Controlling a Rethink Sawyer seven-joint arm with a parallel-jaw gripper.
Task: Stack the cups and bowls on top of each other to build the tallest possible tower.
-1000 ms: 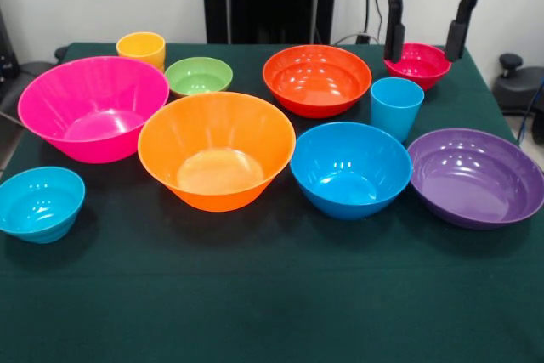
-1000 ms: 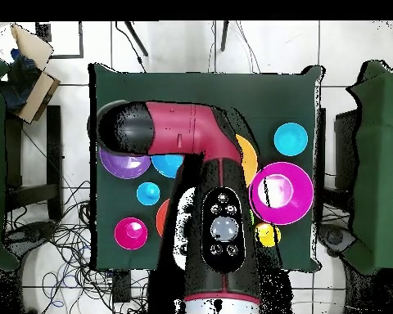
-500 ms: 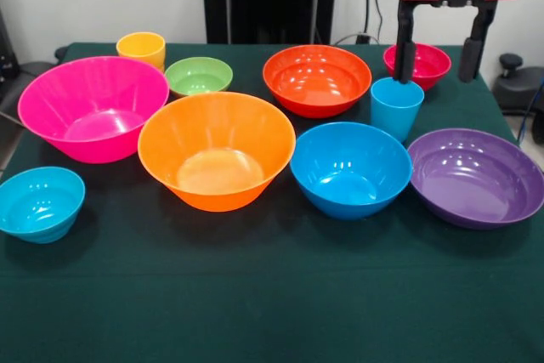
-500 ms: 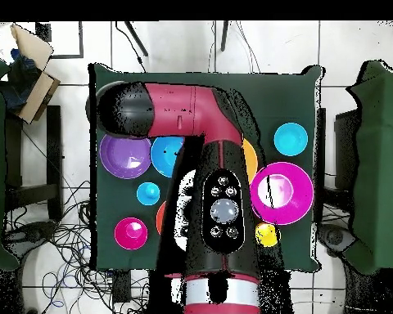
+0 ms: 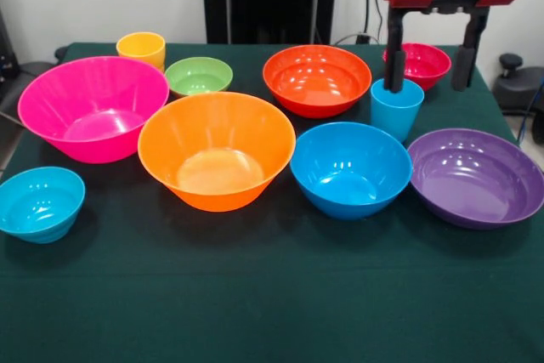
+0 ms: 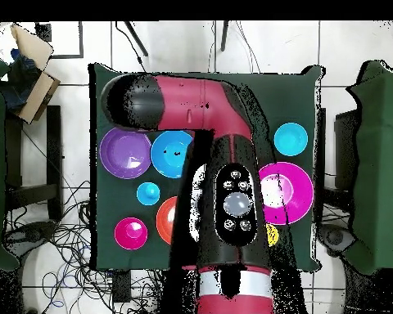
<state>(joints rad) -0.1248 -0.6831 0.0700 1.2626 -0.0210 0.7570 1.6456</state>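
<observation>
Nearest the camera in the front view sits the teal bowl [image 5: 38,203] at the left edge of the green table [image 5: 272,303]. Behind it runs a row: the large pink bowl [image 5: 93,108], the large orange bowl [image 5: 217,161], the blue bowl [image 5: 350,169] and the purple bowl [image 5: 474,177], all upright and empty. No tower stands; nothing is nested. Next back is the blue cup [image 5: 396,108], upright between the blue bowl and the red-orange bowl [image 5: 317,80]. The green bowl [image 5: 198,76] and yellow cup [image 5: 141,48] sit at far left, the magenta bowl [image 5: 418,64] at far right. The gripper [image 5: 427,74] hangs open and empty, one finger [image 5: 393,61] at the blue cup's rim, the other just right of the magenta bowl.
</observation>
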